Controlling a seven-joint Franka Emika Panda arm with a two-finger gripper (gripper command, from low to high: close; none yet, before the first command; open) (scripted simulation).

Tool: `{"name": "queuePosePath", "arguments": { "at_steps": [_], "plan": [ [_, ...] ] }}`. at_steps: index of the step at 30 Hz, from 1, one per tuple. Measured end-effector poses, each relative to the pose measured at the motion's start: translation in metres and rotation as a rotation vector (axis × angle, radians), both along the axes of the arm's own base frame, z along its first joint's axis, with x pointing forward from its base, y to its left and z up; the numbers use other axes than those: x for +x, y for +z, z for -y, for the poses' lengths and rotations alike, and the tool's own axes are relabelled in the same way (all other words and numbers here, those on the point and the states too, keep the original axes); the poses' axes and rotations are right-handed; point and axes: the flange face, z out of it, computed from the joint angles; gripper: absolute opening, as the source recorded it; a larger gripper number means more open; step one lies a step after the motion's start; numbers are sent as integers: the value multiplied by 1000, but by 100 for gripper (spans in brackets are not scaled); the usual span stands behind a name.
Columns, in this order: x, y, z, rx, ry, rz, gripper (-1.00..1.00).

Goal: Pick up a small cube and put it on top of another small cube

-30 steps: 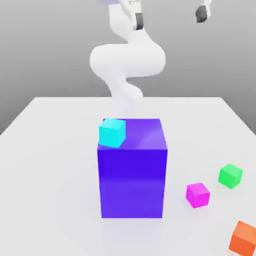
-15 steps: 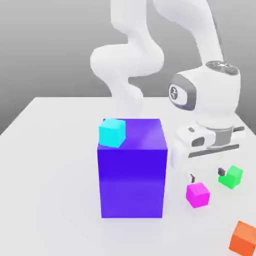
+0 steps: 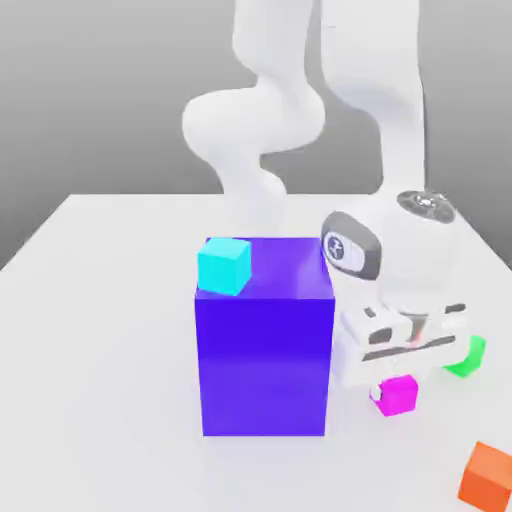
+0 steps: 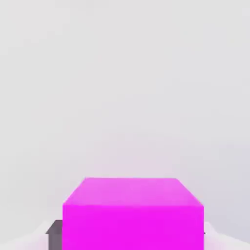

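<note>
Had the pink cube (image 3: 397,396) pinched snug between both sides of the hand (image 4: 131,235), right down by the table (image 3: 120,350). Best to keep squeezing firmly, then go slow and straight up, without tipping or twisting, well clear of the green cube (image 3: 471,358) just past the hand and the big blue box (image 3: 264,365) beside the hand, toward the exterior view's left. Needed good height before going sideways to another small cube, then a gentle, flat set-down before letting go.
</note>
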Motion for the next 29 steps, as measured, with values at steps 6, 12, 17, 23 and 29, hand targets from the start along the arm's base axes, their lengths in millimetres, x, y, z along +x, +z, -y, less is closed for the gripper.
{"name": "queuePosePath", "arguments": {
  "at_steps": [6, 12, 17, 23, 29],
  "plan": [
    [-7, 49, -11, 3, 55, -3, -100],
    [-38, 72, -65, 14, 355, -10, -100],
    [-70, 90, -105, 10, 613, -7, -100],
    [-86, 72, -126, -2, 759, -1, -100],
    [-87, 41, -125, -1, 762, -2, 100]
  ]
}}
